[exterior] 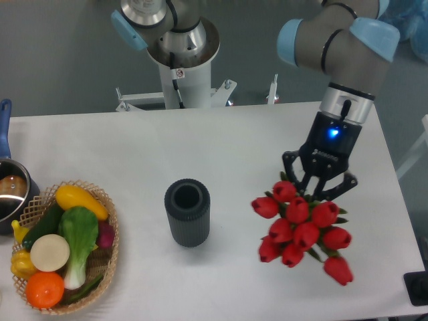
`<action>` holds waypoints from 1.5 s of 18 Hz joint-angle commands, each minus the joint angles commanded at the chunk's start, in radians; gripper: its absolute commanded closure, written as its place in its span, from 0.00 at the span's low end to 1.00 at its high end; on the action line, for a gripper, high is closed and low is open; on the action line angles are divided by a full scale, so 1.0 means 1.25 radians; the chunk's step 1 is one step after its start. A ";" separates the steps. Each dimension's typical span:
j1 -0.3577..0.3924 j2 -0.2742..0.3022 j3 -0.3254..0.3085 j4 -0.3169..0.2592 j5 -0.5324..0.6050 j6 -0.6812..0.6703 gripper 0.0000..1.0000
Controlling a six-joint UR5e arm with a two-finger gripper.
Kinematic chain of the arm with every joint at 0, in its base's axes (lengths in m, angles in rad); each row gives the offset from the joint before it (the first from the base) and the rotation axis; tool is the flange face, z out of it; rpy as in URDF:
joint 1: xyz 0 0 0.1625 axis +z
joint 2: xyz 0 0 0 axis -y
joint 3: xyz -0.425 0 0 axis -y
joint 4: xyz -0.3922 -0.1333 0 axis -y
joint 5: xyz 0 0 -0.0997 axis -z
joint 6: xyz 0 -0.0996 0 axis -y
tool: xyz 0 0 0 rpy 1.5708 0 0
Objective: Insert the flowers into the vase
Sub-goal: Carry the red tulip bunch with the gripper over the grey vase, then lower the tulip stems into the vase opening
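The gripper point(319, 189) is clamped on the stems of the flowers point(299, 229), near the worktop's right edge. The bunch appears light and floppy and is best held low on the stems.

Red flowers point(301, 227) hang right of upright grey vase point(187, 212).

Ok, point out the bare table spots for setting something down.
Free: the strip between the vase and the flowers, and the table's far middle. Crowded: the left edge, with wicker basket and pot.

White table point(221, 140), ribbed grey vase point(187, 212) upright mid-table, wicker basket point(111, 249) left, seemingly a pot point(12, 194) at edge
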 joint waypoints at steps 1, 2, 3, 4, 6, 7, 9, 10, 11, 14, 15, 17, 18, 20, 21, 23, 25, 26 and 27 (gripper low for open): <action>-0.007 -0.001 0.000 0.000 -0.039 0.000 0.89; -0.011 0.002 0.000 0.000 -0.071 -0.001 0.89; -0.012 0.005 0.000 0.000 -0.093 -0.002 0.89; -0.014 0.007 0.000 0.000 -0.116 -0.002 0.89; -0.012 0.010 0.000 0.000 -0.173 0.001 0.89; -0.012 0.012 -0.001 0.000 -0.211 0.002 0.89; -0.014 0.024 -0.012 0.001 -0.264 0.004 0.89; -0.016 0.038 -0.020 0.001 -0.269 0.004 0.89; -0.023 0.049 -0.032 0.002 -0.270 0.004 0.89; -0.050 0.069 -0.072 0.006 -0.281 0.004 0.89; -0.058 0.080 -0.095 0.006 -0.289 0.004 0.89; -0.061 0.102 -0.138 0.006 -0.291 0.011 0.89; -0.060 0.107 -0.156 0.006 -0.291 0.011 0.89; -0.057 0.113 -0.178 0.006 -0.291 0.012 0.89; -0.054 0.117 -0.190 0.006 -0.291 0.012 0.89; -0.055 0.126 -0.218 0.007 -0.291 0.016 0.89; -0.054 0.128 -0.239 0.007 -0.291 0.044 0.89; -0.052 0.124 -0.244 0.006 -0.291 0.062 0.89; -0.050 0.120 -0.245 0.006 -0.294 0.074 0.89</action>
